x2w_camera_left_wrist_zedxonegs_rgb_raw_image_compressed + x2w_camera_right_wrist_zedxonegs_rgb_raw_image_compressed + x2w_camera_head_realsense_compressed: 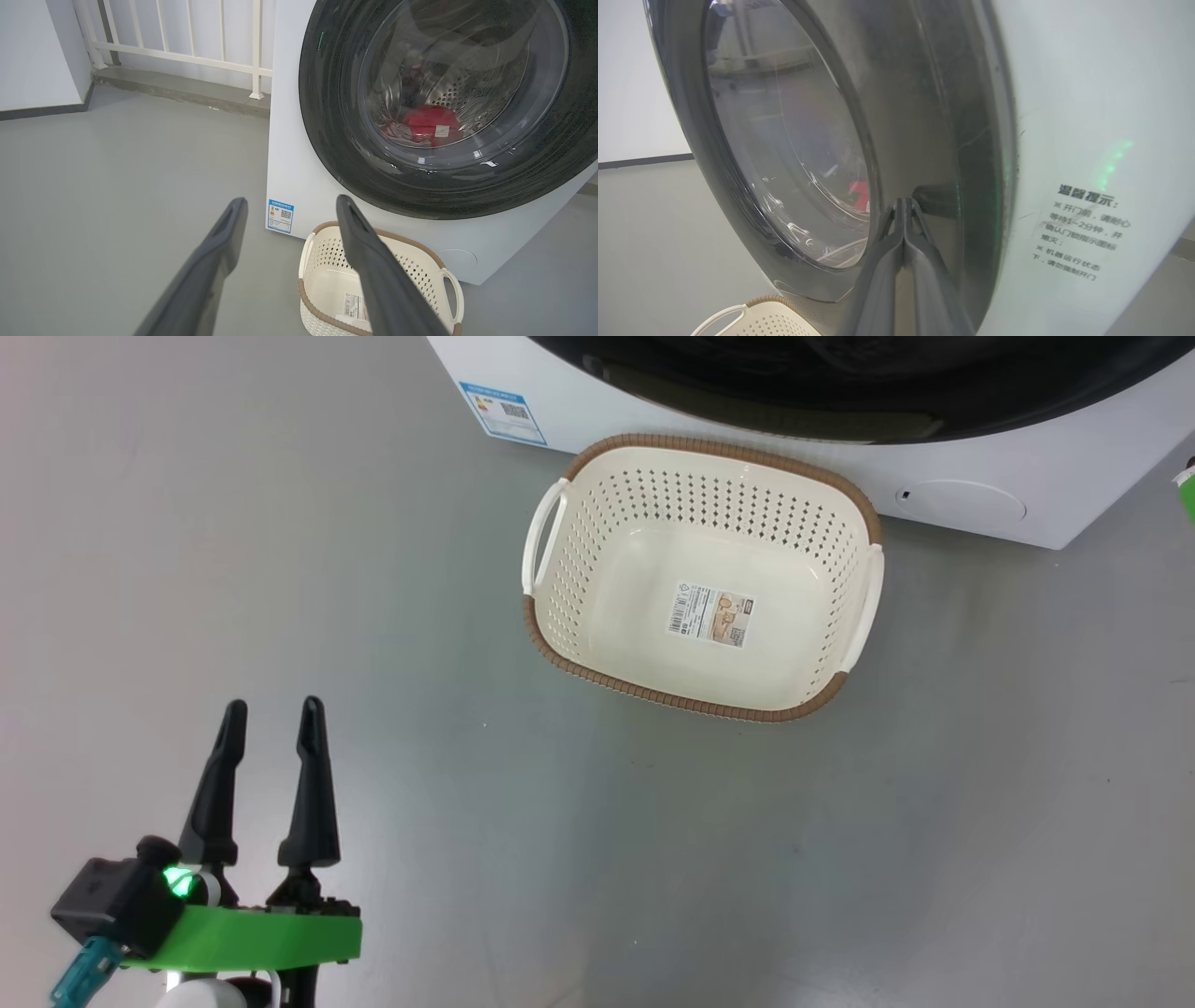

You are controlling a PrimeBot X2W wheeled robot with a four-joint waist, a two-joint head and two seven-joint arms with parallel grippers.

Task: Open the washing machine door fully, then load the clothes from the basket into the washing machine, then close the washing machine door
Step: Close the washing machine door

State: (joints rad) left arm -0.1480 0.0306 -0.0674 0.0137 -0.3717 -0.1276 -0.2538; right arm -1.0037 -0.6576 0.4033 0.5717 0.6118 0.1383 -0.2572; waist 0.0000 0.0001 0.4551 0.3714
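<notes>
Two stickers: blue sticker (502, 413) on washing machine (289, 140), barcode sticker (711, 614) in basket (700, 705); left gripper (272, 705) spread, right gripper (903, 200) closed.

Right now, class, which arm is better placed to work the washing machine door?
Right: the right claw, shut, is at the washing machine door; the left claw hangs open over the floor.

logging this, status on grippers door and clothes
Left gripper open above floor. Right gripper shut, tips at round glossy black washing machine door, looks closed. Bright red clothes inside drum; cream perforated plastic basket empty. Nothing seen in the way.
</notes>
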